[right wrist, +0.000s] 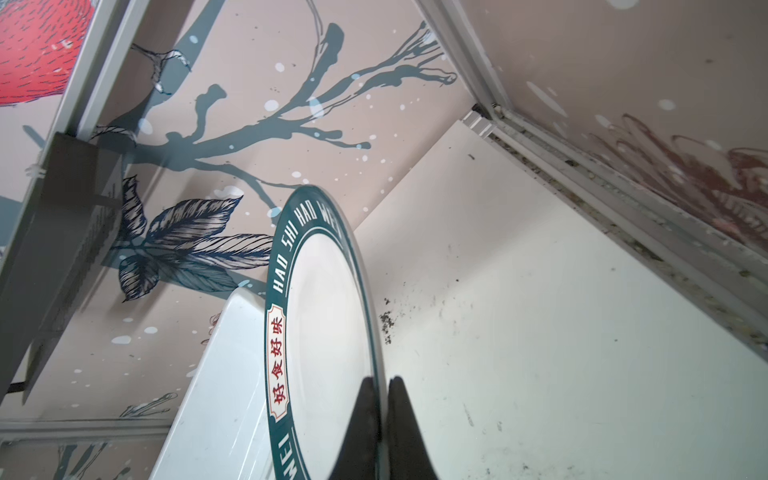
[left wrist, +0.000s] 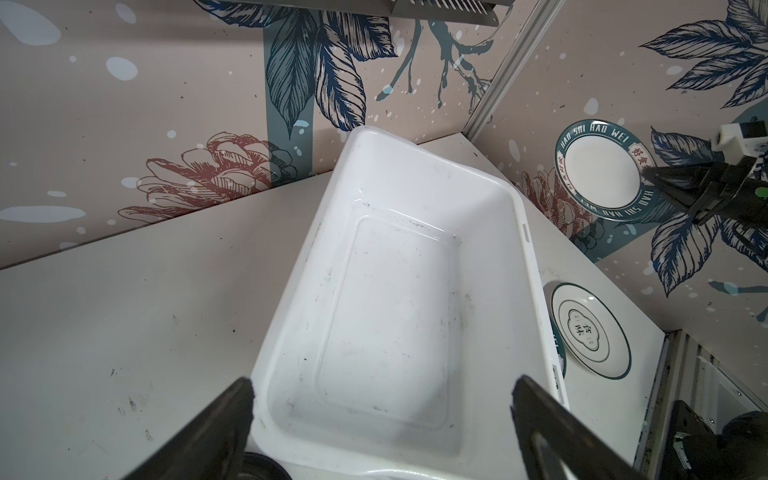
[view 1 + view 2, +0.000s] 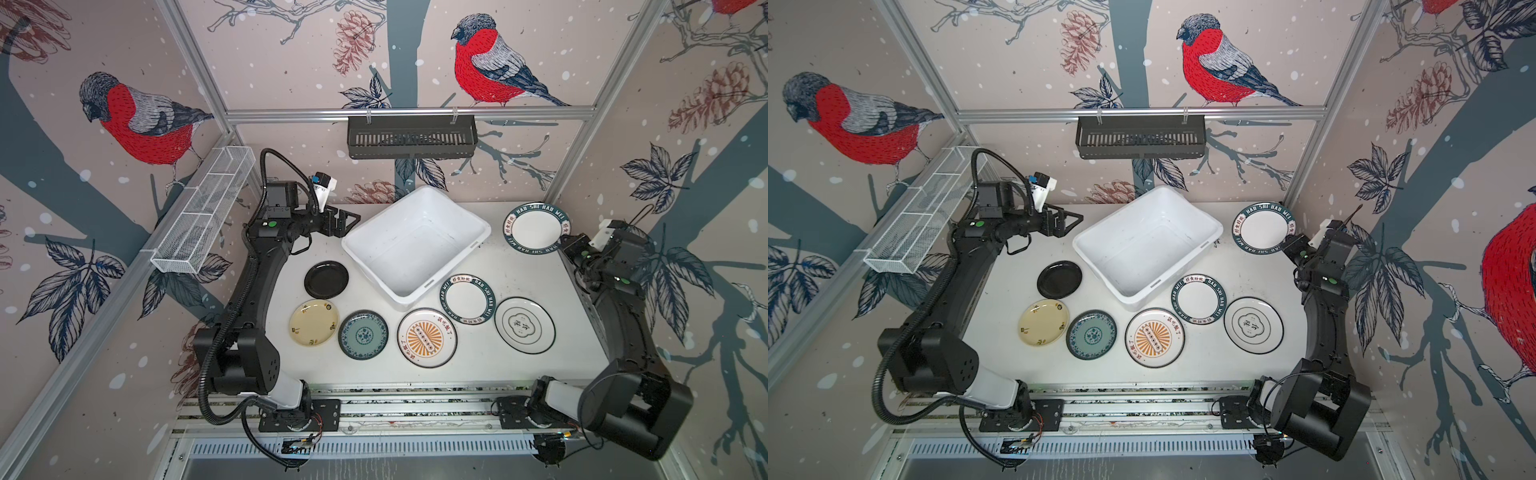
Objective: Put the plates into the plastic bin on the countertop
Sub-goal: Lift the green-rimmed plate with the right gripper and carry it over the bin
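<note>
The empty white plastic bin (image 3: 415, 243) (image 2: 395, 311) stands askew at the back of the countertop (image 3: 540, 370). My right gripper (image 3: 567, 241) (image 1: 382, 382) is shut on the rim of a green-lettered plate (image 3: 536, 227) (image 1: 324, 332), which it holds off the countertop to the right of the bin. My left gripper (image 3: 347, 220) (image 2: 382, 390) hangs open and empty by the bin's left corner. In front of the bin lie the black (image 3: 326, 279), cream-yellow (image 3: 313, 323), teal (image 3: 363, 334), sunburst (image 3: 427, 337), second green-lettered (image 3: 467, 299) and black-ringed (image 3: 525, 325) plates.
A black slotted rack (image 3: 411, 137) hangs on the back rail above the bin. A white wire-mesh basket (image 3: 203, 216) is fixed along the left wall, close to the left arm. Aluminium posts stand at both back corners.
</note>
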Controlling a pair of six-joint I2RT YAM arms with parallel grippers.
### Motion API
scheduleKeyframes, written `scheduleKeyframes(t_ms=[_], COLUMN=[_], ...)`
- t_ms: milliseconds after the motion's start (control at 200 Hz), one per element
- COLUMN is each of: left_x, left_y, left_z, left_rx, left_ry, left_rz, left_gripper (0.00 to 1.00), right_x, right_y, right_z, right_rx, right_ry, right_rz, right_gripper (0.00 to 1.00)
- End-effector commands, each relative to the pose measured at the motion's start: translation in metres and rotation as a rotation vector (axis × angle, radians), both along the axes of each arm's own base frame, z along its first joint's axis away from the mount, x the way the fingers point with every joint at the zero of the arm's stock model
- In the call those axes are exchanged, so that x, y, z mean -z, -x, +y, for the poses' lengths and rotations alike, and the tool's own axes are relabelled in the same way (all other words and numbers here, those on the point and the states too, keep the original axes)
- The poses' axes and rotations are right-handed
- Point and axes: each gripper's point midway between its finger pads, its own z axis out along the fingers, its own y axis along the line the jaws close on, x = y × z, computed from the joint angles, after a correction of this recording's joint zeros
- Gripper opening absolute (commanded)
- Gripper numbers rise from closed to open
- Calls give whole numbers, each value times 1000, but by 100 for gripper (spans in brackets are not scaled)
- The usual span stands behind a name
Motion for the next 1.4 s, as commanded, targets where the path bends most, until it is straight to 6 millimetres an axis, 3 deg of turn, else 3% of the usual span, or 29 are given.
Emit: scheduleKeyframes(t_ms=[0,145,310,480,675,971,1396], left_x=[-13,-19,-27,-34,-37,-39,-34], left_y=[3,4,4,6,10,13,15], left_z=[-3,-5,-7,-8,-9,-10,-11], left_rx=[19,26,33,36,47,53,59], left_ry=[17,30,49,59,65,69,73], left_rz=[-36,-53,-66,-80,-91,-96,-84], left_gripper=[96,96,96,96,96,96,96], right_x=[-24,-50,-51,-37,-7,39,89], right_y=[-9,-26,-54,-72,-95,-130,-162], right_z=[21,67,130,191,238,270,285], right_rx=[-43,-131,-247,-352,-427,-484,-525], right_ry=[27,45,36,27,27,31,35], right_rz=[-41,-80,-76,-54,2,83,191], right_gripper=[1,1,1,1,0,1,1])
